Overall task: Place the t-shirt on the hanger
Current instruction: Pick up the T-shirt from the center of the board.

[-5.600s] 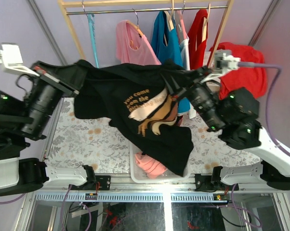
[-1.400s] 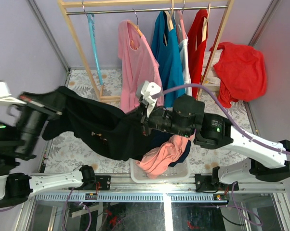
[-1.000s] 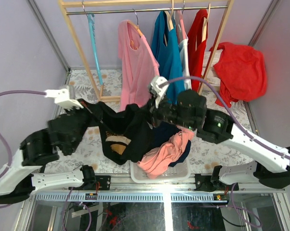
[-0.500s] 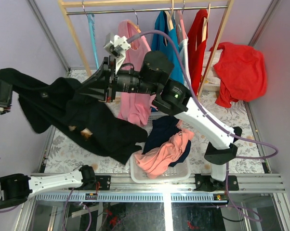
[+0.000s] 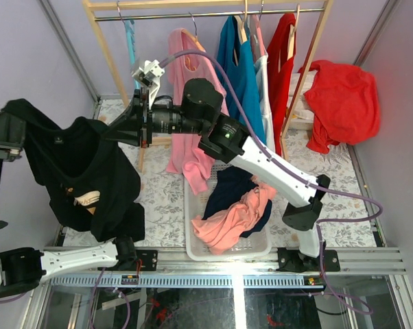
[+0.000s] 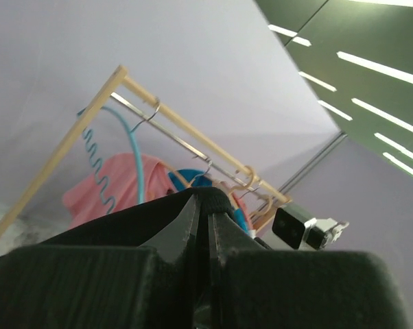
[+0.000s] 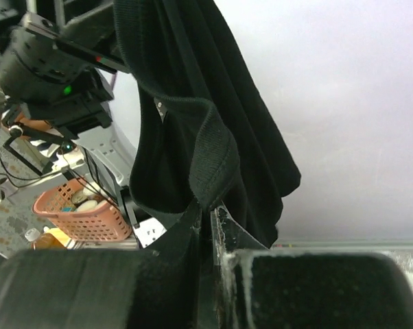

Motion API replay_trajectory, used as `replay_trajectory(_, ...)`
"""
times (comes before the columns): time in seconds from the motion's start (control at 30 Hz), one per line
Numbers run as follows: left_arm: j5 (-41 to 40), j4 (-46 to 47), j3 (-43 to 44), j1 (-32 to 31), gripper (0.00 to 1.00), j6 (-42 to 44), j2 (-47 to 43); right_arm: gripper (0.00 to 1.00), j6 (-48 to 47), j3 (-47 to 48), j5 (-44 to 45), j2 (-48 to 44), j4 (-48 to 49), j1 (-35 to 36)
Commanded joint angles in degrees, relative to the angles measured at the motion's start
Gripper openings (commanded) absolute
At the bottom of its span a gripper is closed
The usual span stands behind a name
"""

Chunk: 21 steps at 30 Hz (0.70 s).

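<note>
The black t-shirt hangs at the far left, and a bit of tan print shows low on it. My left gripper holds its upper left part. In the left wrist view the left gripper is shut on a fold of black cloth. My right gripper reaches leftward and holds the shirt's upper right. In the right wrist view the right gripper is shut on the ribbed collar. The light blue hanger hangs on the rack just behind the right gripper. It also shows in the left wrist view.
The wooden rack carries a pink t-shirt, blue garments and a red one. A red garment is draped at the right. A white basket holds pink and navy clothes. The right arm spans the middle.
Both grippers carried the t-shirt from the middle to the far left. The right arm swung left toward the blue hanger. The shirt now hangs down more vertically.
</note>
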Motion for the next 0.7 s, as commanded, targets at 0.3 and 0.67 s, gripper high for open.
replay_trajectory(0.3,-10.2,-31.6,-12.7,0.2,0.00,-27.4,3.1,0.00,-6.1,-42.1,8.5,-27.1,2.9,-0.6)
replay_trajectory(0.67,-7.2,-46.0,-25.8,0.2,0.00,-43.3,2.3,0.00,-4.2,-67.2,20.9,-46.1,3.4,-0.6)
